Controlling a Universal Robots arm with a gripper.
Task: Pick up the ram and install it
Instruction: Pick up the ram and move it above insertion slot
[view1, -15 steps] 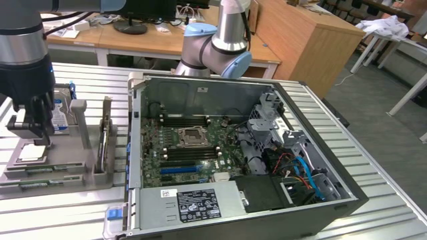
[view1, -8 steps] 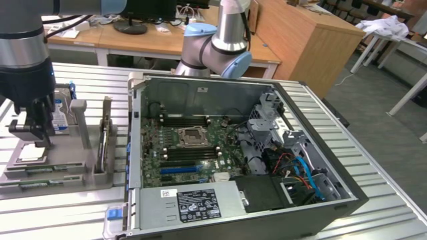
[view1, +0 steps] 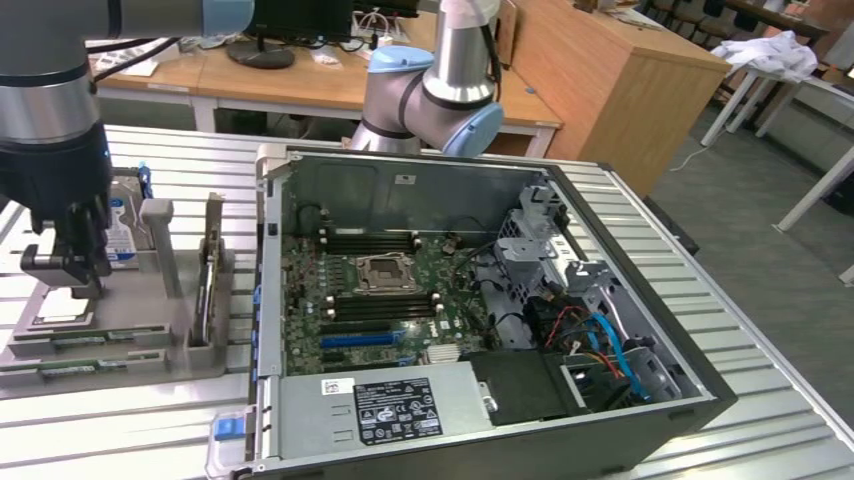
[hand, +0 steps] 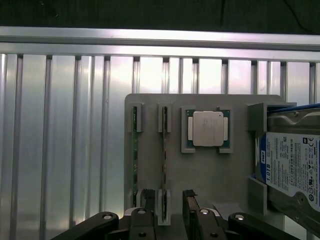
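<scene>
Slats of ribbed aluminium form the tabletop (view1: 174, 150) in the exterior view. On it, taking up the middle and right of the frame, lies an open computer case (view1: 400, 185) with its motherboard (view1: 387, 300) facing up. We make out the bare processor socket (view1: 388, 270) near the board's centre, a blue connector slot (view1: 358, 340) just below it in the frame, and a power supply (view1: 314, 425) with a black label along the case's near edge. At the exterior view's left sits a grey parts tray (view1: 147, 355), and the arm (view1: 54, 110) reaches down from the upper left corner so that the jaws hang over the tray's far half, beside an upright hard drive (view1: 126, 228). The ram (view1: 94, 339) lies on edge in a slot of the tray at the lower left of the frame, with a second ram stick (view1: 74, 369) in the slot just in front of it. In the wrist view we look straight down on the same parts tray (hand: 210, 170). The ram (hand: 164, 145) stands on edge in its slot. The second ram stick (hand: 134, 150) runs parallel and just beside it, on the side away from the square silver processor (hand: 208, 128), and the hard drive (hand: 295, 165) stands beyond the processor. The jaws are partly open and grip nothing: their dark fingers (hand: 190, 202) stand one on each side of the ram's end, close to it, and we cannot tell whether either touches the stick.
</scene>
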